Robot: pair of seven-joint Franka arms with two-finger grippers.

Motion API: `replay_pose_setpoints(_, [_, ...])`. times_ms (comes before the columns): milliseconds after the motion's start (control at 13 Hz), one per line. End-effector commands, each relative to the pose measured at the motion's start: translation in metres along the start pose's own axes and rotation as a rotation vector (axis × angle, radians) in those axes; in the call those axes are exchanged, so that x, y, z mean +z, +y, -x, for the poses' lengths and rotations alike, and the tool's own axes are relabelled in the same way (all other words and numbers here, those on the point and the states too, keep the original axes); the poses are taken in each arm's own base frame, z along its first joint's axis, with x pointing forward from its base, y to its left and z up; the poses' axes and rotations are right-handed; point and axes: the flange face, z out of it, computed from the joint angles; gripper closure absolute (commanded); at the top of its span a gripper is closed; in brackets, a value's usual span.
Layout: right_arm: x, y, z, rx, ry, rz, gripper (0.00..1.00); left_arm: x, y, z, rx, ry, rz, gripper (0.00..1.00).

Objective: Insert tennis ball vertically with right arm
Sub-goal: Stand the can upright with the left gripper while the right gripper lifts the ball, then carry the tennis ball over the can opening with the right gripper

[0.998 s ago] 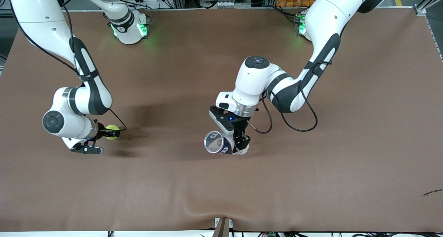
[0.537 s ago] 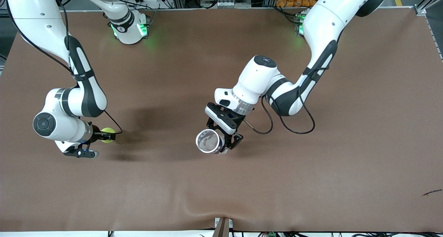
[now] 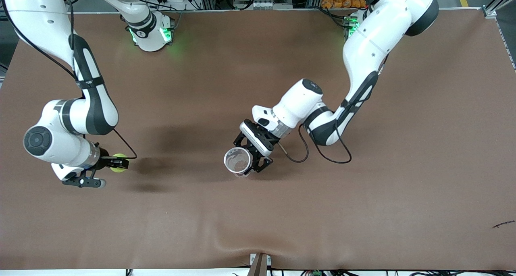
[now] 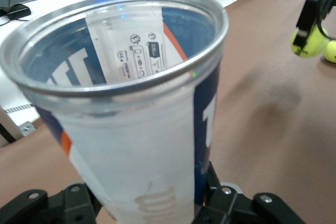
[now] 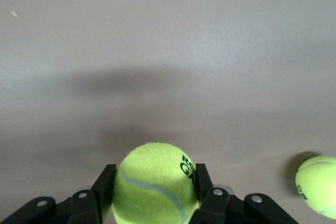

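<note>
A yellow-green tennis ball (image 3: pixel 119 163) (image 5: pixel 155 182) sits between the fingers of my right gripper (image 3: pixel 117 163) (image 5: pixel 155 188), which is shut on it low over the brown table toward the right arm's end. My left gripper (image 3: pixel 253 162) (image 4: pixel 152 205) is shut on a clear tennis ball can (image 3: pixel 238 162) (image 4: pixel 131 108) with a blue, white and orange label. It holds the can near the table's middle, nearly upright, with the open mouth facing up. The can looks empty. In the left wrist view the right gripper (image 4: pixel 307 34) with its ball shows well off from the can.
A second tennis ball (image 5: pixel 318 184) (image 4: pixel 331 51) lies on the table close to my right gripper. A brown cloth (image 3: pixel 363 211) covers the table and has a wrinkle near its front edge (image 3: pixel 238 243). A small dark scrap (image 3: pixel 503 224) lies toward the left arm's end.
The left arm has turned the can from tilted to nearly upright and shifted it a little toward the right arm's end. The right gripper has kept its ball about as far from the can.
</note>
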Motion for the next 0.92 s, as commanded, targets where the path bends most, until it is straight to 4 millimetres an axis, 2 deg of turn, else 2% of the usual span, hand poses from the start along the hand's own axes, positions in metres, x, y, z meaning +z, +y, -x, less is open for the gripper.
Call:
replay_pose_setpoints(0, [-0.048, -0.025, 0.001, 0.036, 0.041, -0.038, 1.0, 0.014, 0.001, 0.026, 0.047, 0.042, 0.007, 0.27])
replay_pose_setpoints(77, [-0.06, -0.039, 0.001, 0.081, 0.016, -0.058, 1.0, 0.019, 0.003, 0.036, 0.053, 0.035, 0.011, 0.27])
replay_pose_setpoints(230, [-0.089, -0.076, 0.004, 0.17, -0.044, -0.057, 1.0, 0.02, 0.006, 0.041, 0.064, 0.045, 0.019, 0.27])
replay_pose_setpoints(537, [-0.134, -0.155, 0.011, 0.284, 0.009, -0.082, 1.0, 0.022, 0.003, 0.051, 0.086, 0.023, 0.015, 0.26])
replay_pose_setpoints(691, [-0.146, -0.183, 0.015, 0.391, 0.015, -0.111, 1.0, 0.024, 0.006, 0.055, 0.097, 0.013, 0.015, 0.26])
replay_pose_setpoints(844, [-0.154, -0.229, 0.028, 0.483, 0.021, -0.141, 1.0, 0.026, 0.008, 0.057, 0.112, 0.0, 0.007, 0.26])
